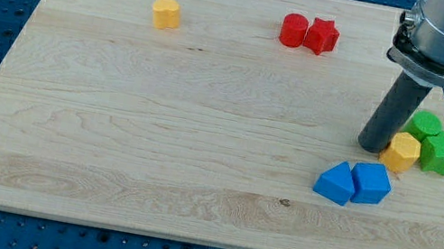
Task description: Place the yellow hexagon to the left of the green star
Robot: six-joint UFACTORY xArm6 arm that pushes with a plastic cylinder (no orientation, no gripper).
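My tip (373,147) touching the yellow hexagon's (401,151) left side, green star (440,153) just right of it, no gripper to see, wooden surface (157,131).

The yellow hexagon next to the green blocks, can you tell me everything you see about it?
The yellow hexagon is a small, chunky, matte block with a flat six-sided top, lying flat on the wooden board near the view's right edge. The green star touches its right side. My tip rests against its left side.
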